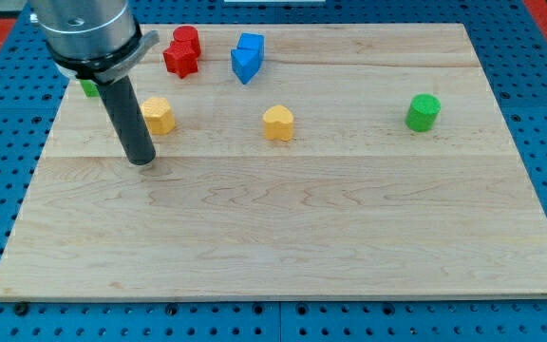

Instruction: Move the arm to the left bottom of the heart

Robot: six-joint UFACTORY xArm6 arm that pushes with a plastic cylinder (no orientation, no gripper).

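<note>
The yellow heart [278, 123] lies on the wooden board [283, 237], a little above the view's middle. My tip [141, 161] rests on the board well to the view's left of the heart and slightly lower, apart from it. A yellow hexagon block [160, 115] sits just up and right of the tip, close beside the rod, and I cannot tell if it touches.
A red star [179, 61] and a red cylinder [187, 39] sit together at the top left. A blue cube [252, 44] and a blue triangle [243, 65] lie right of them. A green cylinder [423, 112] stands at the right. A green block [89, 88] peeks out behind the arm.
</note>
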